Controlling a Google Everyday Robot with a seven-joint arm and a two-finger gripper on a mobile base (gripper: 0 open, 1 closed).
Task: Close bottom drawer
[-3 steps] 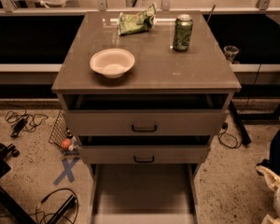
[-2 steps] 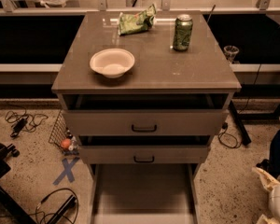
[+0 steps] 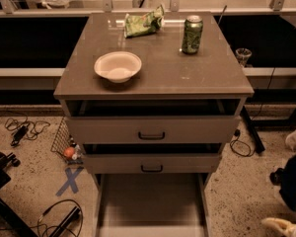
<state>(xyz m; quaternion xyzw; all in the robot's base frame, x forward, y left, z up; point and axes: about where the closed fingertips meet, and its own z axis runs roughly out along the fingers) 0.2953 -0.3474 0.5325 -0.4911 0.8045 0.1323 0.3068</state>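
The grey-beige cabinet (image 3: 153,78) has three drawers. The bottom drawer (image 3: 150,201) is pulled far out towards me; its wide shallow tray looks empty. Its front panel lies at the lower edge of the view and its handle does not show. The middle drawer (image 3: 152,163) and the top drawer (image 3: 152,130) are each slightly open, with black bar handles. My gripper (image 3: 282,226) shows only as a pale part in the bottom right corner, to the right of the bottom drawer and apart from it.
On the cabinet top are a white bowl (image 3: 117,66), a green can (image 3: 192,33) and a green snack bag (image 3: 144,22). Cables (image 3: 22,130) and a wire basket (image 3: 66,142) lie on the floor at the left. A dark shape (image 3: 292,179) stands at the right.
The pale part at the bottom right has moved down towards the corner. The drawers and the things on the cabinet top have not moved.
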